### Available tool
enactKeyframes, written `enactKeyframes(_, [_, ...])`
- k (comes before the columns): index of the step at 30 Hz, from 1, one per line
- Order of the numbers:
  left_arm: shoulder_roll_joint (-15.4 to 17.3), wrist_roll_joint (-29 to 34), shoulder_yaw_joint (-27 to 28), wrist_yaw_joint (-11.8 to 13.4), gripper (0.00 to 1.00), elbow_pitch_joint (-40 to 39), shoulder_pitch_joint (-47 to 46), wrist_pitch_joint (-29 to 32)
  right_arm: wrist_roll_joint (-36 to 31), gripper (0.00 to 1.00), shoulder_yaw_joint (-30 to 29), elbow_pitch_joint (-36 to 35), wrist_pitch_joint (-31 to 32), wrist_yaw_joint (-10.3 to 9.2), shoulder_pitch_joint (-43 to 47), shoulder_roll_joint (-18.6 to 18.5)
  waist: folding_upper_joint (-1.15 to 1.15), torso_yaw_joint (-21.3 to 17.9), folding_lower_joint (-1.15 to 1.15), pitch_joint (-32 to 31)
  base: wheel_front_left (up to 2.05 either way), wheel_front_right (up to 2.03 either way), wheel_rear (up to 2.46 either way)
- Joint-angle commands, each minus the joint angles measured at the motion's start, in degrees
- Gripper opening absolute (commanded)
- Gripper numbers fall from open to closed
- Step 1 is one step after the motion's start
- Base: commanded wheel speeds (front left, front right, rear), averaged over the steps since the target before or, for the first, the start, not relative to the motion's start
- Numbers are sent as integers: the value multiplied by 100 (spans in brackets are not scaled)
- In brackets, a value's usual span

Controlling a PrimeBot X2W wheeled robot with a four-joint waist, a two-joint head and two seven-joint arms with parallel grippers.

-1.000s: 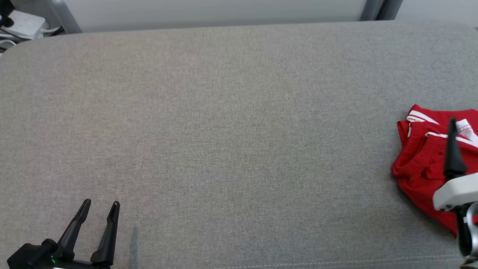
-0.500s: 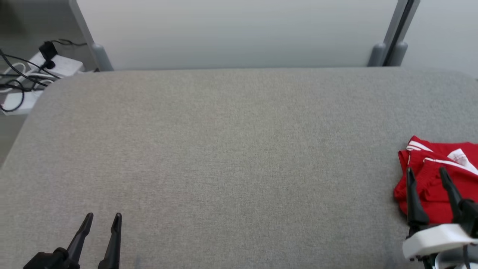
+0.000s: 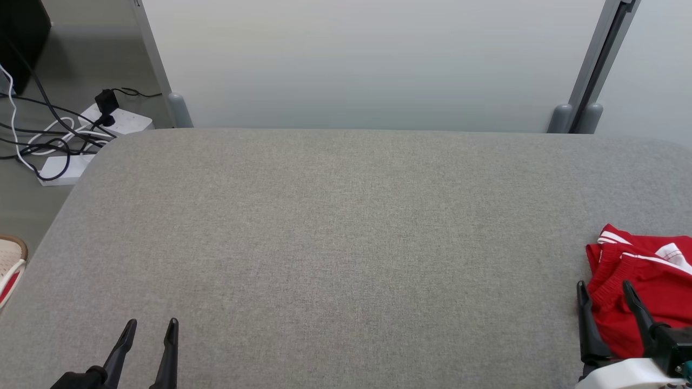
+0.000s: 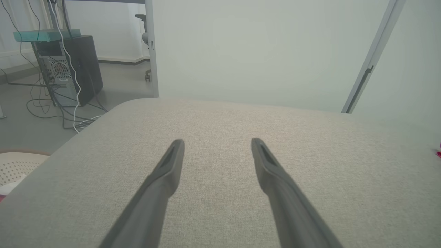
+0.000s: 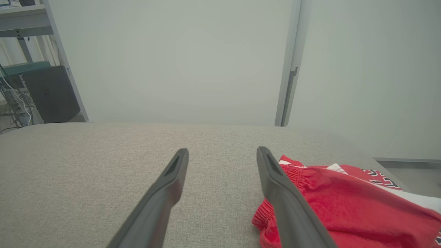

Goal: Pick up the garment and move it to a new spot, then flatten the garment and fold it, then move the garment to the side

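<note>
Head view first: where is the garment (image 3: 657,281) lying? asks the first.

It is lying crumpled at the right edge of the grey padded table (image 3: 346,227), toward the near side, the second answers. It is red, showing white stripes and a gathered waistband, and it is running out past the frame's right edge.

And the right gripper (image 3: 604,284)?

It is hanging at the garment's near left corner, pointing away from the robot. Its fingers are standing spread and released, gripping nothing. In the right wrist view the red cloth is lying to the right of the gap between them, and one finger (image 5: 275,182) is crossing in front of the waistband edge. Whether it is touching the cloth I cannot tell.

What is the left gripper (image 3: 153,322) doing?

It is sitting at the lower left, well apart from the garment, over bare grey fabric. Its fingers are likewise standing apart and holding nothing, and the left wrist view is showing plain table between them.

Anything beyond the table?

A pale wall panel (image 3: 367,59) is standing behind it. On the floor at the far left a white power strip (image 3: 123,120) is lying among dark and white cables (image 3: 54,141), and a dark computer tower (image 4: 69,65) is standing farther back.
</note>
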Motion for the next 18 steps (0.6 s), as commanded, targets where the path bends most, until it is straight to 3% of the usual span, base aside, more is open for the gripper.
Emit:
enactKeyframes(1, [39,33,220,-41,100,-135,-143,-58,55,100,153,-114,-93,8,-101,-82,0,-4,0,-21,0,0,0])
enactKeyframes(7, [-8,17,257,-41,100,-215,-104,-58,80,100,103,-61,-175,8,-61,-82,0,-60,0,-115,0,0,0])
enactKeyframes(8, [-57,1,56,2,0,-25,48,3,21,0,-24,73,-70,0,11,3,0,-55,0,-111,0,0,0])
enactKeyframes(18, [-238,-401,38,0,0,236,63,148,484,0,-59,330,86,0,50,52,0,-70,13,-103,0,0,0])
